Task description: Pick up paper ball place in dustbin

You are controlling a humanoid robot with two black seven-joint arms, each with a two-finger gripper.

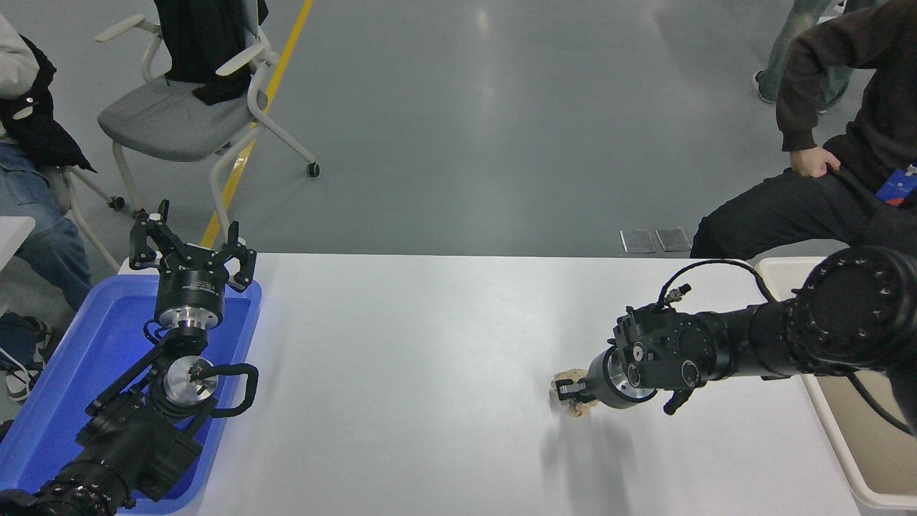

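The right end effector [571, 393] grips the ball [575, 398] for carrying right to the dustbin [845, 444]; the left end effector [192, 252] rests open.

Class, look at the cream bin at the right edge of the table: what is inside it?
The visible part of the bin shows only bare cream walls. The right arm covers the middle of the bin, and the picture edge cuts off the rest.

Beyond my white bench [430, 344] lies a smooth grey floor [466, 107], glossy with soft overhead reflections, crossed by a yellow line [286, 50] at the left. A grey-seated chair [186, 107] on castors stands there, dark clothing draped over its back. Two small metal floor plates [655, 240] sit near the bench's far edge.
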